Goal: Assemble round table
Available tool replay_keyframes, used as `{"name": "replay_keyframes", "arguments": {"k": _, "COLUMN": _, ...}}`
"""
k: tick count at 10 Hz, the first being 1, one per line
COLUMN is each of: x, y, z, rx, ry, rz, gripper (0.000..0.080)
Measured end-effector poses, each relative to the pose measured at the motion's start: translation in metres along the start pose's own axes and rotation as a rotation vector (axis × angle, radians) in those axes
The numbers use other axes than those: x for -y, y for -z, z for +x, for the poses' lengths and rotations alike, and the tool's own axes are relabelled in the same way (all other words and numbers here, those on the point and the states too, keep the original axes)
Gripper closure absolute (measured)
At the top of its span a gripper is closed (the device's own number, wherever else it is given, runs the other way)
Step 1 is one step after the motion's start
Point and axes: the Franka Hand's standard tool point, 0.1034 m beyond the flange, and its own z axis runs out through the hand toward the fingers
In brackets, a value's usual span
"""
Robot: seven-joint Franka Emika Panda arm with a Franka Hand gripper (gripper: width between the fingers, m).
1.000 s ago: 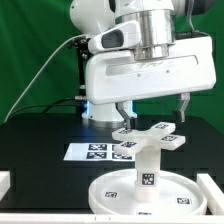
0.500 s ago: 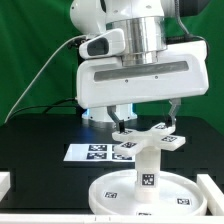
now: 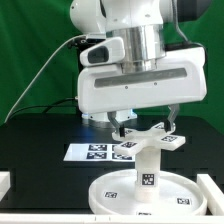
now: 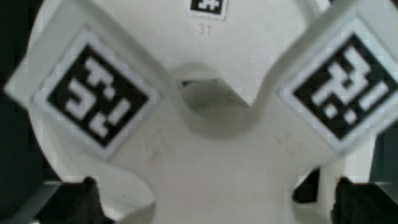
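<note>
Pincer hangs just above the cross-shaped foot piece, fingers spread wide, one on either side of the foot's centre, gripping nothing as far as we can see. Foot piece sits on top of the thick cylindrical leg, which stands upright on the large round disc. Disc lies flat on the black worktop, near the front edge. Marker board lies flat on the worktop just behind the disc, toward the exterior view's left of the leg. In the wrist view we see two tagged foot arms splayed below the camera, with dark fingertips on either side.
</note>
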Motion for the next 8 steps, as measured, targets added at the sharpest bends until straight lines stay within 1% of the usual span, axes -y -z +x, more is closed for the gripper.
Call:
{"name": "replay_keyframes", "arguments": {"k": 1, "x": -0.0011, "y": -0.0051, "z": -0.0038, "rx": 0.005, "ry": -0.011, "rz": 0.003, "gripper": 0.0150}}
{"name": "replay_keyframes", "arguments": {"k": 2, "x": 0.0016, "y": -0.0086, "z": -0.0046, "rx": -0.002, "ry": -0.007, "rz": -0.001, "gripper": 0.0150}}
{"name": "replay_keyframes", "arguments": {"k": 3, "x": 0.0047, "y": -0.0100, "z": -0.0054, "rx": 0.001, "ry": -0.002, "rz": -0.001, "gripper": 0.0150}}
{"name": "replay_keyframes", "arguments": {"k": 5, "x": 0.0055, "y": -0.0110, "z": -0.0054, "rx": 0.002, "ry": 0.014, "rz": -0.010, "gripper": 0.0150}}
{"name": "replay_keyframes", "arguments": {"k": 6, "x": 0.0050, "y": -0.0109, "z": -0.0054, "rx": 0.002, "ry": 0.012, "rz": -0.010, "gripper": 0.0150}}
{"name": "replay_keyframes", "arguments": {"k": 7, "x": 0.0050, "y": -0.0109, "z": -0.0053, "rx": 0.002, "ry": 0.012, "rz": -0.010, "gripper": 0.0283}}
{"name": "replay_keyframes", "arguments": {"k": 8, "x": 0.0049, "y": -0.0109, "z": -0.0054, "rx": 0.002, "ry": 0.006, "rz": -0.010, "gripper": 0.0283}}
